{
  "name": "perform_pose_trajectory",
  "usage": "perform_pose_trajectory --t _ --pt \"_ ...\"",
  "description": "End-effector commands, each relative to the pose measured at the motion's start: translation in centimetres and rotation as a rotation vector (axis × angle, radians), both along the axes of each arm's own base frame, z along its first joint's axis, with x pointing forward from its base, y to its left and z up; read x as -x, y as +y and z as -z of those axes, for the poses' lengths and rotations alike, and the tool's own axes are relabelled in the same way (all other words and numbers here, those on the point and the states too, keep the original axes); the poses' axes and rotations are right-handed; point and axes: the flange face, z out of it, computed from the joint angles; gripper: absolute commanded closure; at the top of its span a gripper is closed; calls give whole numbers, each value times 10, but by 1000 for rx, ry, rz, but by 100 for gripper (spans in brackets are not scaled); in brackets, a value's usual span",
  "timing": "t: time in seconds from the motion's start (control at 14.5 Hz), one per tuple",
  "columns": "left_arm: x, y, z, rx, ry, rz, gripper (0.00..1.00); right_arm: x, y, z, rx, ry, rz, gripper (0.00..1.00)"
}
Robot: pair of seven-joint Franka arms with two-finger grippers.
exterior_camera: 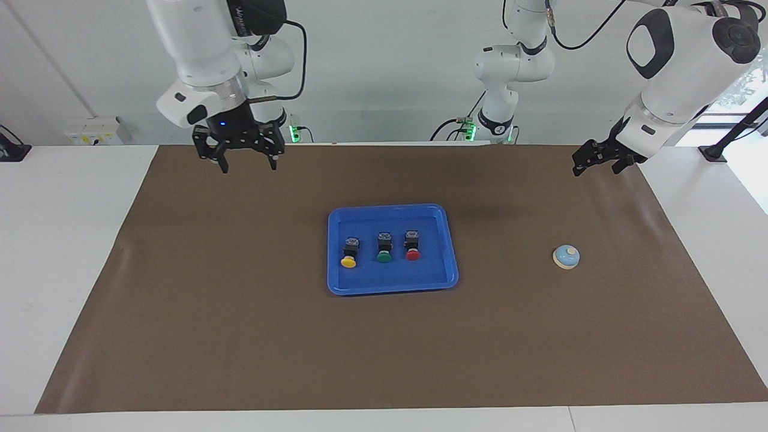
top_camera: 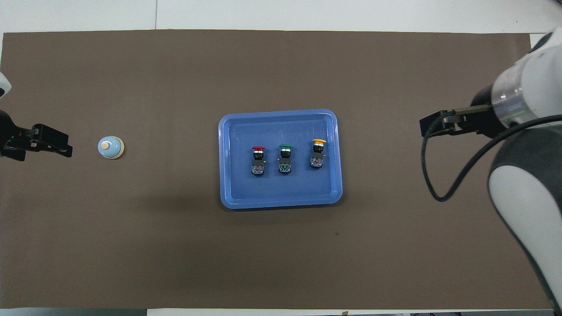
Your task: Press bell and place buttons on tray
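Three black push-buttons with yellow, green and red caps [exterior_camera: 381, 248] lie inside the bright blue plastic tray [exterior_camera: 451, 264], well apart from both raised grippers: right gripper [exterior_camera: 245, 157] spread, empty; left gripper [exterior_camera: 597, 162] spread, empty, near the light-blue dome bell [exterior_camera: 566, 257].

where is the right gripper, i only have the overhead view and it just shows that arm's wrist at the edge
Observer: The right gripper hangs open and empty, raised over the mat at the right arm's end.
Operator: is the left gripper touching the bell
Observer: No, the left gripper is up in the air, well above the bell.
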Motion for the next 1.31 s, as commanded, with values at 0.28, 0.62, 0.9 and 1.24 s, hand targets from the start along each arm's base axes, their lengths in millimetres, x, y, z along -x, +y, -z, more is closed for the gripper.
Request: perform_pose_trajectory --t 0.28,0.62,0.9,1.24 --pt "3 3 -7 -11 -1 -2 0 11 -78 17 12 -4 85 0" --pt "3 2 -7 -11 -1 -1 0 14 -97 19 13 13 118 0" --pt "3 2 -7 -11 -1 -1 0 15 -99 19 13 14 126 0" --pt "3 2 -7 -11 -1 -1 0 15 -99 18 13 13 126 0"
